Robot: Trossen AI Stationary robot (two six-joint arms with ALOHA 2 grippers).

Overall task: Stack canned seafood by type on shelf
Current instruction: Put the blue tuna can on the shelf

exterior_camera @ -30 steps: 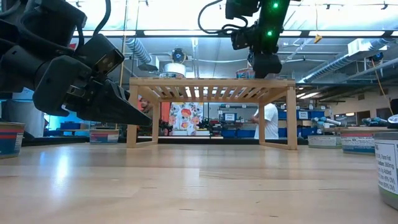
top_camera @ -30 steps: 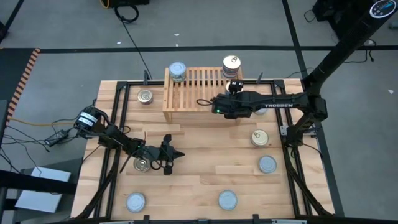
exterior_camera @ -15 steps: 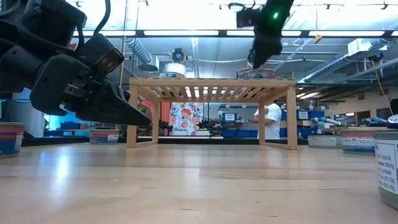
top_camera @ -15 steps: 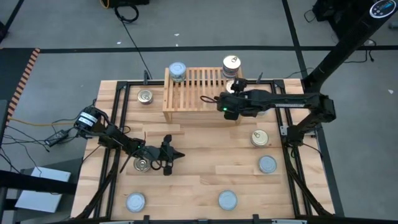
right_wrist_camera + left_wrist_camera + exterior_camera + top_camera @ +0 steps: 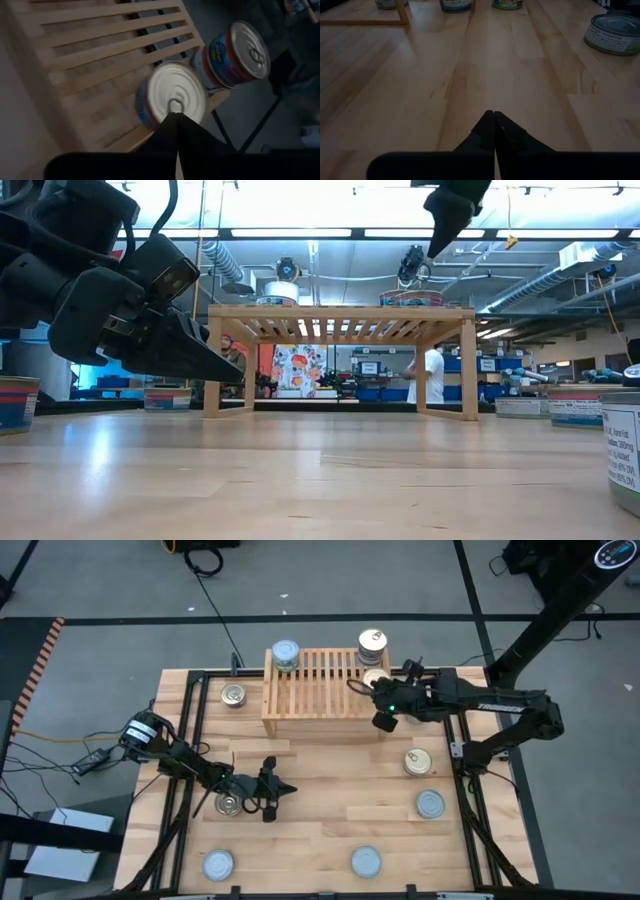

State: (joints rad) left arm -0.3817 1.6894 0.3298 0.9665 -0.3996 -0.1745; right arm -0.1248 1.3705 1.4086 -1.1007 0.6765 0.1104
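Note:
The shelf (image 5: 318, 683) stands at the table's far side. On its slatted top rest a silvery-blue tin (image 5: 285, 653) at the far left, a stack of golden-lidded tins (image 5: 372, 640) at the far right, and a single golden-lidded tin (image 5: 175, 95) on its base near the right edge. My right gripper (image 5: 433, 250) hangs shut and empty above that single tin, clear of it. My left gripper (image 5: 287, 790) lies shut and empty low over the table's near left part, beside a golden tin (image 5: 228, 804).
Loose tins stand on the tabletop: golden ones at the far left (image 5: 234, 694) and the right (image 5: 418, 761), silvery ones at the right (image 5: 430, 804), near middle (image 5: 366, 861) and near left (image 5: 218, 864). Bare planks lie between the arms. A person stands beyond the shelf (image 5: 433, 375).
My right gripper has risen from the shelf's right end and drawn back toward the table's right edge, rolling as it went. Its fingers have come together with nothing between them. The single golden tin stays on the shelf.

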